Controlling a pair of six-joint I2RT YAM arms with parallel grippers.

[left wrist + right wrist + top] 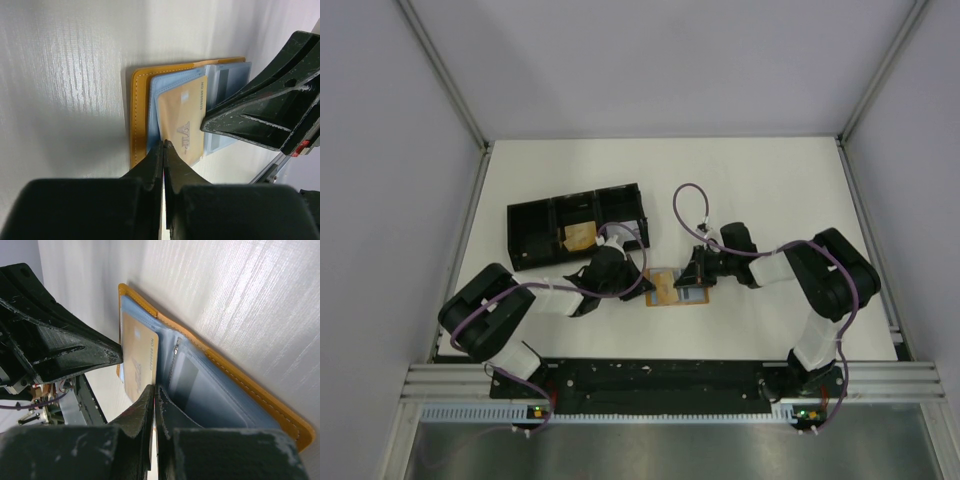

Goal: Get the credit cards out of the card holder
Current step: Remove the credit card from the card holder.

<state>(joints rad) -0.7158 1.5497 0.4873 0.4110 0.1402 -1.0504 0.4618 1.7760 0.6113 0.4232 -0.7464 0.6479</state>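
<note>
So the card holder [660, 290] is lying open and flat on the worktop [770, 190], right between the two arms, near the front edge. Its orange stitched border frames the blue-grey pockets [167, 84], and a tan card [182, 120] is lying on the pocket on the left arm's side. A paler card [222, 80] with a dark stripe sits inside the clear pocket next to it.

The left claw [164, 146] is clenched tight, tips right at the tan card's edge. I honestly can't tell if it's actually pinching the card or just touching it. The right claw [154, 392] is clenched too, tips down on the holder where the tan card meets the clear pocket.

Further back on the left there's a black tray [530, 215] with a tan thing [582, 237] in its middle compartment.
</note>
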